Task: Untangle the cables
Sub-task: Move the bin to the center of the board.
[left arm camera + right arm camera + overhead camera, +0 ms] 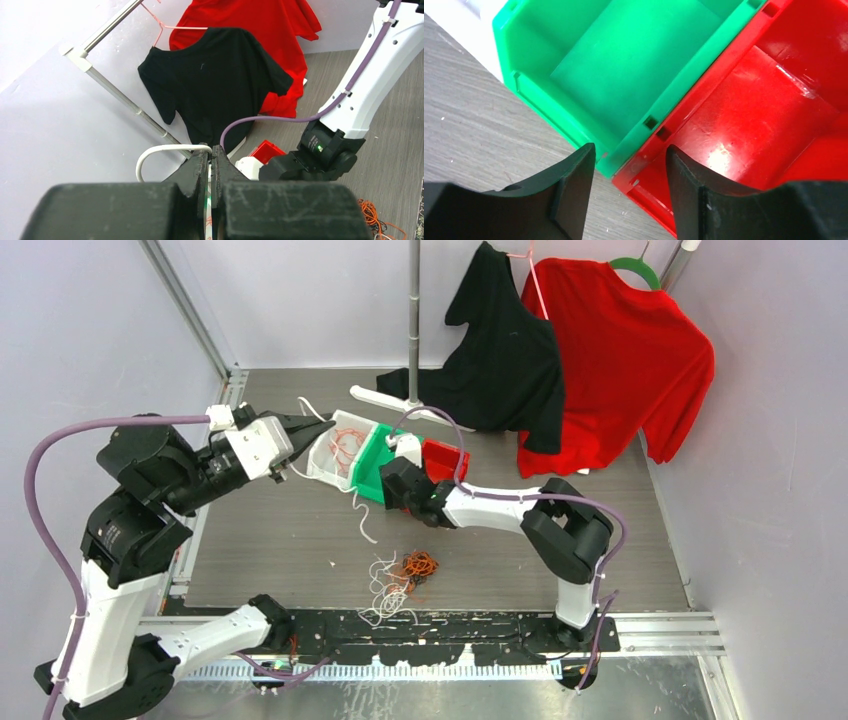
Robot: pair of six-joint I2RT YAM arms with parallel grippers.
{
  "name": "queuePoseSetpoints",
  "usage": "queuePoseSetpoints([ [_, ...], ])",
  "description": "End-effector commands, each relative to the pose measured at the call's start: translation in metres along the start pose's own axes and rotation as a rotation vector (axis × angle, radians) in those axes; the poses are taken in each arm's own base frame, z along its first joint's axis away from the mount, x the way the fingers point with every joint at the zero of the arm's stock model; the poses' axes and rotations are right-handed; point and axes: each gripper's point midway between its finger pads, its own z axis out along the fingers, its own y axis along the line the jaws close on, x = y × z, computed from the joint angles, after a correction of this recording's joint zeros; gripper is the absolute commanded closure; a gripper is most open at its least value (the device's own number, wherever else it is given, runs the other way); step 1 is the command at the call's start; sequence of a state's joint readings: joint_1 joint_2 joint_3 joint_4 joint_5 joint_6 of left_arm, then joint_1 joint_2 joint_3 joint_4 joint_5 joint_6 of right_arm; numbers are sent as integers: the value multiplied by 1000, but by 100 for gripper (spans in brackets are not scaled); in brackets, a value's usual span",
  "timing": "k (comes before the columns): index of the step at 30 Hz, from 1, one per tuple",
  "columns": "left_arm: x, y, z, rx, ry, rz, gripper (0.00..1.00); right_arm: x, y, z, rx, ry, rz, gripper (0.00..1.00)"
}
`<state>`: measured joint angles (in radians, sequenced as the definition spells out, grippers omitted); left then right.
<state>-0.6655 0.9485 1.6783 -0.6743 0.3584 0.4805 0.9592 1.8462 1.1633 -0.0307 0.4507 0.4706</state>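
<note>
The cables (405, 580) lie tangled on the bench (260, 540) in front of the green bin (370, 465) — light, limp, easily snagged (a free end is best taken). A white cable (165, 147) is pinched in the tightly closed left claw (210, 156), left of the bin; the right claw (631, 160) is parted above it, empty.

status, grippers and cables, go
left gripper shut on a white cable, up beside the white bin. right gripper open, empty, over the green bin and red bin edge. cable pile loose on the table, nothing on it.
</note>
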Motion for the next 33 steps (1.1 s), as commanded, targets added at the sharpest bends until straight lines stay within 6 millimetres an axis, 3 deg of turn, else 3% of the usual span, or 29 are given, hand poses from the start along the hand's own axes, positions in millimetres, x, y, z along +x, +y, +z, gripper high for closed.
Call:
queuePoseSetpoints([
  [1, -7, 5, -2, -21, -26, 12, 100, -35, -3, -7, -49, -85, 22, 45],
  [6, -9, 6, 0, -20, -31, 12, 100, -16, -4, -6, -103, -22, -45, 60],
  [12, -8, 6, 2, -19, -27, 6, 100, -5, 1, -12, -165, 9, -40, 60],
  [16, -6, 6, 5, -15, -22, -9, 100, -8, 20, -19, -233, -2, -33, 61],
  [19, -5, 5, 7, -8, -21, -17, 100, -13, 22, -20, -242, -9, -49, 60],
  [24, 2, 4, 16, -3, -13, -17, 100, -28, 23, -28, -241, -39, -29, 30],
  [29, 10, 7, 34, -8, -25, -28, 100, -76, 10, -60, -259, -130, 100, 5],
  [33, 19, 13, 54, -20, -30, -8, 100, -107, -32, -86, -223, -195, 199, 3],
])
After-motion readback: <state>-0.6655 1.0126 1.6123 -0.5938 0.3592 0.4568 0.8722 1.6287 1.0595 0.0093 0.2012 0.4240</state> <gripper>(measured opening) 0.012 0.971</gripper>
